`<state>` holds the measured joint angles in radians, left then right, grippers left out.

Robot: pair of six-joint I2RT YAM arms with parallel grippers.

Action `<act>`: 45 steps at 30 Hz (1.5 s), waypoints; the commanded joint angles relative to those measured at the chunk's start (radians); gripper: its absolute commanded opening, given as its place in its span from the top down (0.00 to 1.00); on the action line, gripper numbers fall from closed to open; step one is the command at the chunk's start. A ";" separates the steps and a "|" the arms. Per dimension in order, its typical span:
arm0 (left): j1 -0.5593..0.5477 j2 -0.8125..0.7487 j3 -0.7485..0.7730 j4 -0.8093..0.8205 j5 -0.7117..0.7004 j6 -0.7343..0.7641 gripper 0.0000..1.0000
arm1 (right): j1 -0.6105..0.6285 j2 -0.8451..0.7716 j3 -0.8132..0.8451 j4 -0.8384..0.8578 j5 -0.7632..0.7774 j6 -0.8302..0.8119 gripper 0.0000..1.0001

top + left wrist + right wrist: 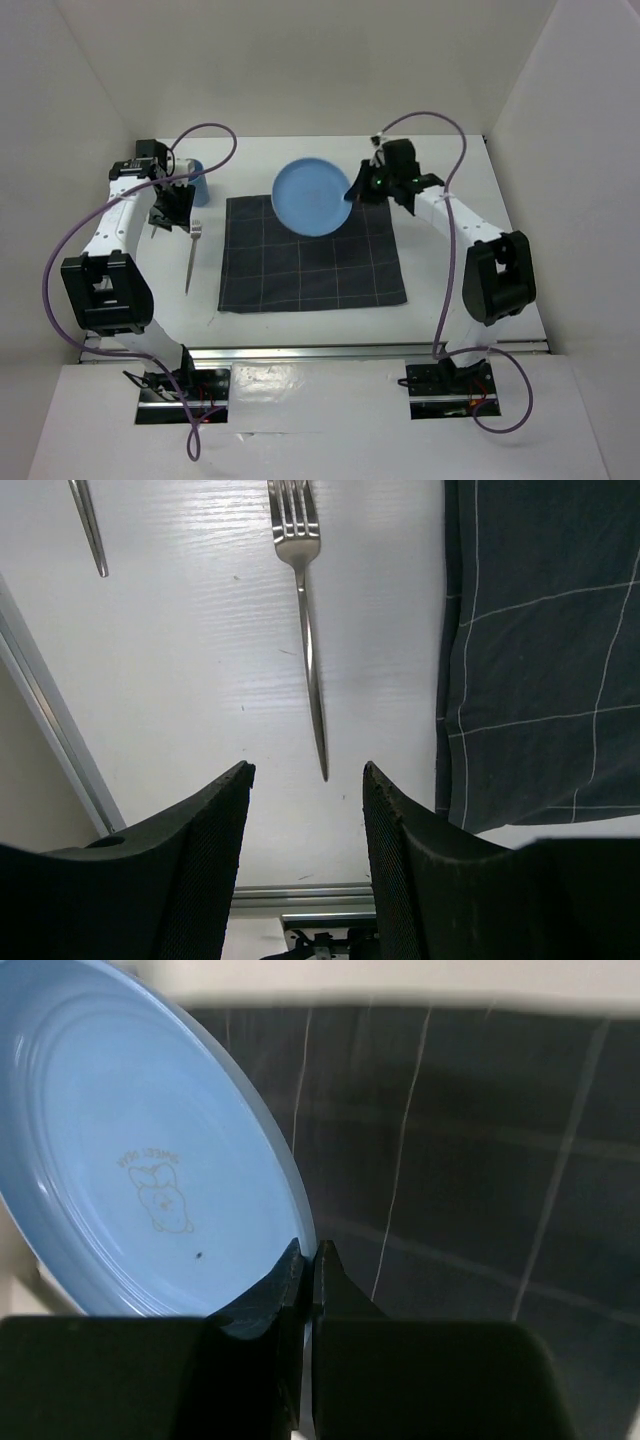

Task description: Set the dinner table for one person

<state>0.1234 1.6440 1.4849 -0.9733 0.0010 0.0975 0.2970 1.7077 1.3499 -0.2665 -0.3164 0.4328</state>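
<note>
My right gripper (pixel 354 192) is shut on the rim of a light blue plate (pixel 312 197) and holds it tilted above the far edge of the dark checked placemat (pixel 312 262). In the right wrist view the plate (pixel 140 1160) fills the left side, with the gripper (pixel 309 1250) pinching its edge. My left gripper (pixel 178 222) is open and empty above the white dinner table (pixel 440 270), over a silver fork (pixel 191 258). In the left wrist view the fork (pixel 305 630) lies ahead of the gripper (pixel 308 770), left of the placemat (pixel 545 650).
A blue cup (pixel 195 184) stands at the far left behind the left arm. A second piece of cutlery (pixel 90 525) lies left of the fork. White walls enclose the table, and a silver rail (pixel 360 350) runs along its near edge.
</note>
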 commanded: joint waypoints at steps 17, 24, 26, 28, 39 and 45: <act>-0.004 -0.085 0.000 0.012 0.022 -0.008 0.44 | 0.180 0.115 -0.215 -0.080 -0.011 0.000 1.00; -0.004 -0.096 -0.031 0.021 0.022 -0.008 0.44 | 0.191 0.079 -0.258 0.030 0.114 0.023 1.00; -0.004 -0.096 -0.022 0.021 0.022 -0.008 0.44 | 0.191 0.093 -0.267 0.041 0.102 0.014 1.00; -0.004 -0.096 -0.021 0.021 0.011 -0.008 0.44 | 0.191 0.104 -0.267 0.041 0.076 0.004 0.94; 0.005 -0.044 0.070 0.021 0.016 -0.018 0.44 | 0.191 -0.005 -0.275 -0.005 0.161 -0.029 0.45; 0.005 0.060 0.248 0.096 -0.013 -0.057 0.44 | 0.191 -0.094 -0.229 -0.027 0.195 -0.019 0.30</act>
<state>0.1230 1.6691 1.6562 -0.9478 0.0021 0.0883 0.4801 1.7035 1.0698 -0.2989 -0.1616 0.4229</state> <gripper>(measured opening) 0.560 0.692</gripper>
